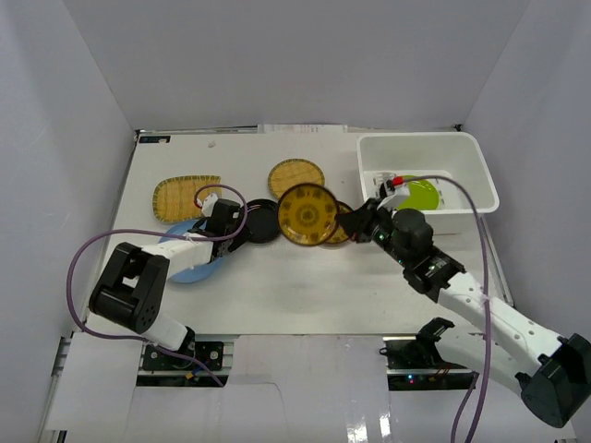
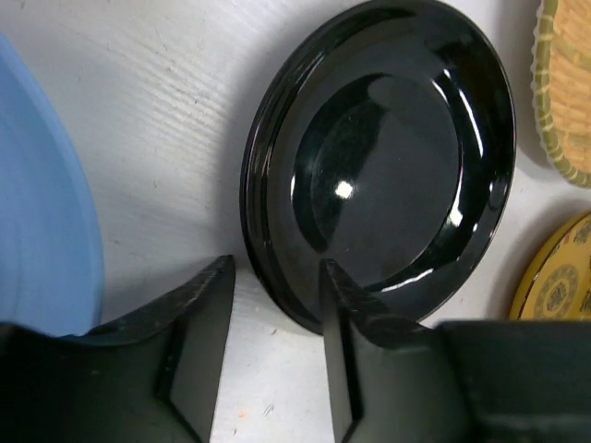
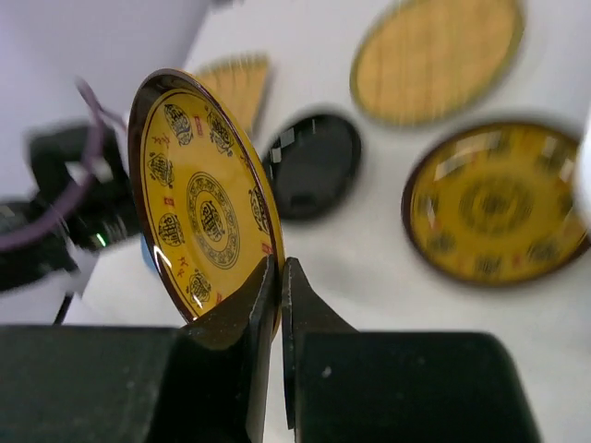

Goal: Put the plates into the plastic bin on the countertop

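**A:** Plates, then: where does each one sit?

**B:** One gold-patterned plate (image 3: 208,212) is off the countertop (image 1: 277,295). It stands on edge in the right gripper (image 3: 277,277), whose jaws are pinched tight on its lower rim. It hangs over the middle of the counter, short of the plastic bin (image 1: 420,138) in the far right corner.

**A:** Anything in the bin?

**B:** A lime green plate (image 1: 425,196), toward the near wall.

**A:** And the left gripper?

**B:** The left gripper (image 2: 277,323) is low, left of centre, jaws apart. The near rim of the black plate (image 2: 388,157) lies between them. I cannot tell whether either finger touches it.

**A:** The others?

**B:** All flat on the counter. A second gold-patterned plate (image 3: 499,203) lies just right of the black one. The round woven bamboo plate (image 1: 296,175) is beyond them, toward the far edge. The squarish woven bamboo plate (image 1: 185,197) is nearer the left edge. The light blue plate (image 1: 189,258) is closer to the near edge, partly under the left arm.
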`<state>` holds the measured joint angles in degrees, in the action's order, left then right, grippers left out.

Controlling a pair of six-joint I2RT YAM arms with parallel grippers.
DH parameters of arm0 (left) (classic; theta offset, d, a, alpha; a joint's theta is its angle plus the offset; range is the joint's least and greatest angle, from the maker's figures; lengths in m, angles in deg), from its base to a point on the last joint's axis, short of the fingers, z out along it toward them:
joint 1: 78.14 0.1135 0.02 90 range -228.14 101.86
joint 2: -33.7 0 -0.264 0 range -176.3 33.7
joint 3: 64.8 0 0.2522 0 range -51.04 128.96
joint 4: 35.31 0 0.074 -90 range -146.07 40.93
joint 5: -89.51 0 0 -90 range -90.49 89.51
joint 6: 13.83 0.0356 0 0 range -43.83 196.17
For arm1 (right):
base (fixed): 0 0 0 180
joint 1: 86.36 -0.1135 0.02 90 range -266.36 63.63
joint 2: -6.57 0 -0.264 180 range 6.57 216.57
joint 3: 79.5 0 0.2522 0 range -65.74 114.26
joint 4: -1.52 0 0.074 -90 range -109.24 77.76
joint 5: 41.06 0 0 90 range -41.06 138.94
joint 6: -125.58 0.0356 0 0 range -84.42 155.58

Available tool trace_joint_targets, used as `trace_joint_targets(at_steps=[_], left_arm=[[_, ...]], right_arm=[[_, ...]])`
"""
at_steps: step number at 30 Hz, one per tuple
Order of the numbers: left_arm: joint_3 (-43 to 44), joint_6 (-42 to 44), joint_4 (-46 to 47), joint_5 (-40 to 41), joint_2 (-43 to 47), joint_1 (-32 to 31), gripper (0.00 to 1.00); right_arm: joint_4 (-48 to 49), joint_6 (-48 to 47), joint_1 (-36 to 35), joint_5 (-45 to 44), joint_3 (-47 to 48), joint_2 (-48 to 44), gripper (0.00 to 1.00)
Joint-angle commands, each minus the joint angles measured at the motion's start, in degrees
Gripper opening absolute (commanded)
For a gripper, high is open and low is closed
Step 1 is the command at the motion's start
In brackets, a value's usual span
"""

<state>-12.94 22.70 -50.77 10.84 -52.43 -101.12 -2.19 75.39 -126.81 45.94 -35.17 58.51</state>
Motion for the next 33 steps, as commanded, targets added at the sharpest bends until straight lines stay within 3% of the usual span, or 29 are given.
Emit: trace_joint_targets(at_steps=[1, 2, 4, 5, 8, 9, 10, 14, 22, 25, 28, 29, 31, 33], left_arm=[[2.5, -0.1, 1.3, 1.5, -1.2, 0.3, 0.5], [2.6, 0.1, 1.3, 1.9, -1.5, 0.3, 0.49], [3.1, 0.5, 1.3, 2.6, -2.2, 0.3, 0.37], [3.2, 0.6, 1.3, 3.0, -2.4, 0.3, 0.33], [3.4, 1.2, 2.7, 3.5, -2.6, 0.3, 0.14], [3.4, 1.6, 3.0, 3.4, -2.6, 0.4, 0.03], [3.5, 2.0, 2.8, 3.4, -2.6, 0.4, 0.0], [2.2, 2.6, 2.0, 2.6, 1.6, 0.4, 0.0], [0.7, 5.8, 2.0, -3.5, 18.8, -0.3, 0.0], [5.6, 6.7, -1.5, -5.1, 21.9, -1.7, 0.0], [11.6, 7.2, -2.1, -7.5, 21.5, -4.1, 0.0], [13.5, 7.6, -2.3, -8.0, 20.7, -5.1, 0.0], [19.8, 8.5, -3.1, -8.2, 16.8, -8.8, 0.0], [26.7, 10.0, -3.6, -7.3, 13.5, -13.0, 0.0]], right_arm=[[-6.8, -11.8, 3.7, -11.6, 12.1, -2.8, 0.08], [-7.3, -13.0, 5.5, -13.2, 15.5, -2.6, 0.08], [-8.4, -15.4, 14.0, -13.3, 18.1, -2.0, 0.08], [-8.9, -15.7, 21.1, -11.9, 19.3, -0.9, 0.08], [-9.3, -16.0, 32.3, -8.4, 22.0, 3.6, 0.08], [-9.5, -16.2, 34.4, -7.5, 23.0, 5.1, 0.08], [-9.9, -16.4, 36.4, -6.8, 23.4, 6.7, 0.08], [-10.0, -17.5, 42.7, -3.8, 23.8, 14.3, 0.08], [-10.0, -18.8, 43.3, -2.4, 23.9, 24.8, 0.11], [-10.0, -18.4, 43.2, 0.1, 24.1, 25.6, 0.19], [-12.2, -18.5, 43.2, 1.2, 24.0, 25.6, 0.35], [-12.5, -18.5, 43.2, 1.3, 24.0, 25.4, 0.45], [-12.7, -18.6, 43.3, 2.0, 23.8, 24.3, 0.56], [-13.4, -18.8, 43.3, 2.3, 24.5, 22.9, 0.59]])
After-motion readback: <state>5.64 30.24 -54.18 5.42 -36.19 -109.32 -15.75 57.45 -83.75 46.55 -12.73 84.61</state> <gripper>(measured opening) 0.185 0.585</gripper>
